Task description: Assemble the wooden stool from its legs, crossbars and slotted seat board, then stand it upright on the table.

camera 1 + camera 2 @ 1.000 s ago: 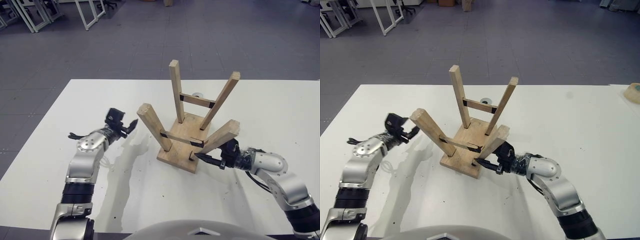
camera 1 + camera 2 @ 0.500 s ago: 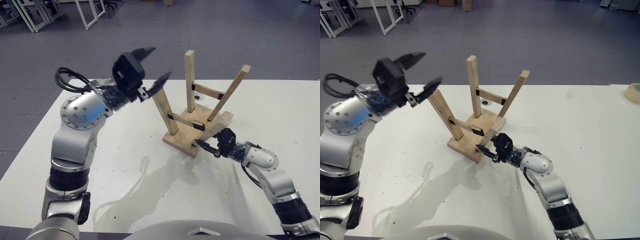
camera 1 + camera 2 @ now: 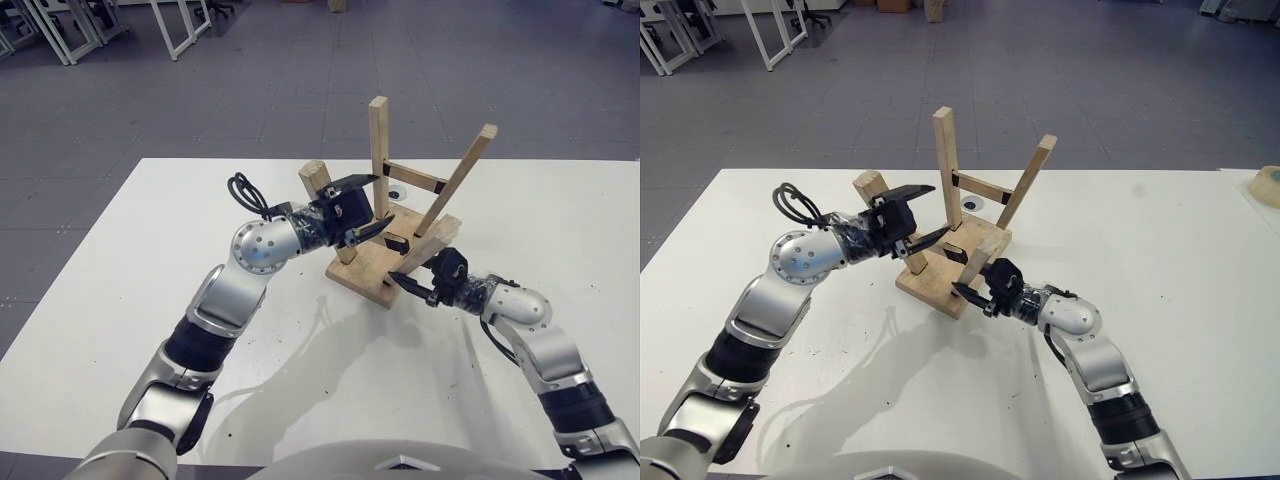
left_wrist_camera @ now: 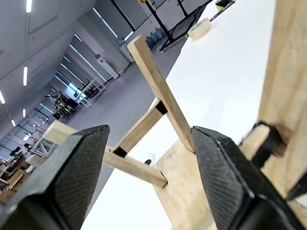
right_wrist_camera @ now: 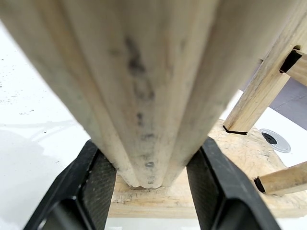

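The stool [image 3: 372,268] is seen upside down at mid-bench [image 3: 120,260], seat board down and legs up. Its near right leg [image 3: 432,245] is grasped at the base by the right hand [image 3: 398,286]. The left hand [image 3: 380,200] is held released beside the left leg [image 3: 318,182], whose middle part is hidden behind it

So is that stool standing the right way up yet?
No, the stool rests seat-down on the table with its legs pointing up.
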